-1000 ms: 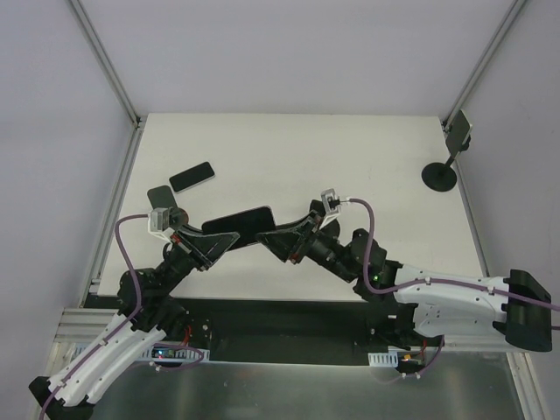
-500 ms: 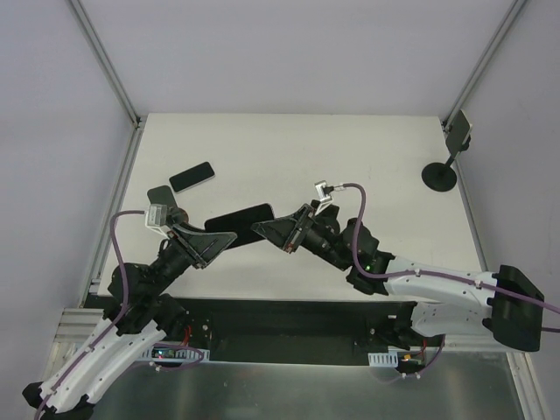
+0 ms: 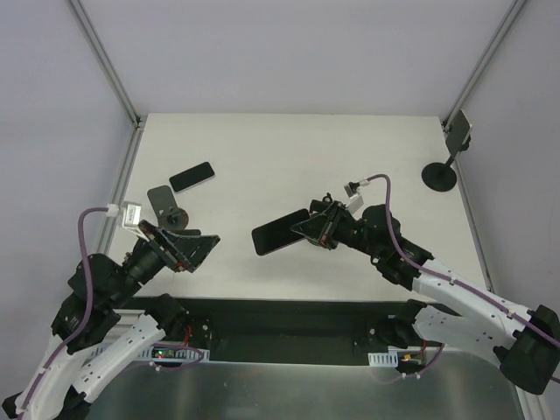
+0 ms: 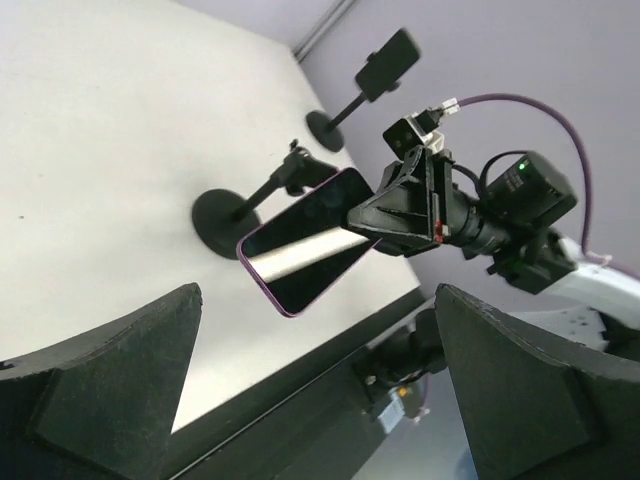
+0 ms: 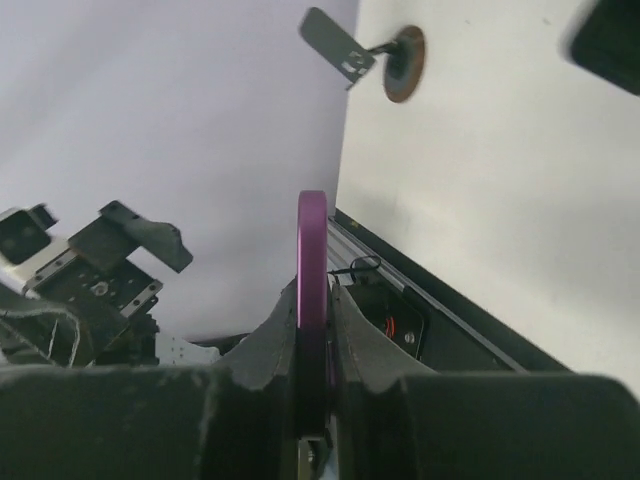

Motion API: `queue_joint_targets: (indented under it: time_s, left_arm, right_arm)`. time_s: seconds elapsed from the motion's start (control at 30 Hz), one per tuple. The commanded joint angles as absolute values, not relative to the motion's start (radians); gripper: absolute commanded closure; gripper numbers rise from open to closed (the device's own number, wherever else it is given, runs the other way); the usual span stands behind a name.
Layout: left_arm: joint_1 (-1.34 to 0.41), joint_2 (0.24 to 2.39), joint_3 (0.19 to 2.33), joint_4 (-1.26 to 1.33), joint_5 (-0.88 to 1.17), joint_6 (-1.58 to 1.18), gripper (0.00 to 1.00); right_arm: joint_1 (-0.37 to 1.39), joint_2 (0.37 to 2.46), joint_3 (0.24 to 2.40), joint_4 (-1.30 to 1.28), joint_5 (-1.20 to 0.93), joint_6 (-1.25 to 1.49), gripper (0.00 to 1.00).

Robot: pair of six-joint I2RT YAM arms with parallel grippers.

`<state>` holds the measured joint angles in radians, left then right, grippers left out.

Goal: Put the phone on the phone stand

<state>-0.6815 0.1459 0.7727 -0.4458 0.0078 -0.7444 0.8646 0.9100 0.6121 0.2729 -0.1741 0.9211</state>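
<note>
Nearest the bases, the left gripper [image 3: 197,251] stands with its two black fingers [image 4: 120,380] spread wide and nothing between them; in its own wrist view those fingers are cut off by the bottom edge. Just beyond it, clear of it and above the white tabletop [image 3: 289,149], hangs the thin black glossy smartphone in a purple case [image 3: 278,234], tilted, one broad face turned upward. The right gripper [image 3: 306,227] is clamped on the smartphone's right-hand end, so the rest of it juts out toward the left arm. From the right wrist it shows only edge-on as a narrow purple strip, its lower end hidden between the fingers and its face out of sight. Further out on the left stands a black stand with a round disc base and a grey clamp plate [image 3: 179,216], its pole hard to make out from above. Just beyond that stand, a second black phone [image 3: 192,176] lies flat on the table. At the far right corner is the black phone stand with a disc base, thin pole and small clamp head [image 3: 438,177]; whether that head holds anything cannot be told. The held smartphone is well apart from it.
</note>
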Motion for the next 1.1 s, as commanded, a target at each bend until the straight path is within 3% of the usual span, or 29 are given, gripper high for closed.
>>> queue_joint_targets:
  time_s: [0.0,0.23,0.47,0.7,0.9,1.07]
  left_arm:
    - [-0.689,0.343,0.859,-0.557,0.119,-0.565,0.02]
    - [-0.687,0.671,0.945,-0.502,0.484,-0.459,0.04]
    - [-0.687,0.81,0.913,-0.312,0.717,-0.485,0.04]
    - [-0.686,0.884,0.902,-0.258,0.718,-0.526,0.09]
    - [-0.687,0.88,0.859,-0.256,0.741,-0.486,0.08]
    - [-0.703,0.93,0.859,-0.233,0.933,-0.466,0.21]
  right_arm:
    - [0.801,0.85,0.6,0.123,-0.318,1.141,0.99]
    - [0.798,0.741,0.531,0.136,-0.293,1.308,0.99]
    - [0.79,0.79,0.589,0.136,-0.406,1.207,0.99]
    - [0.788,0.831,0.594,0.209,-0.489,1.166,0.99]
    - [0.793,0.822,0.637,0.229,-0.572,0.991,0.99]
    - [0.795,0.813,0.69,0.138,-0.618,0.852,0.99]
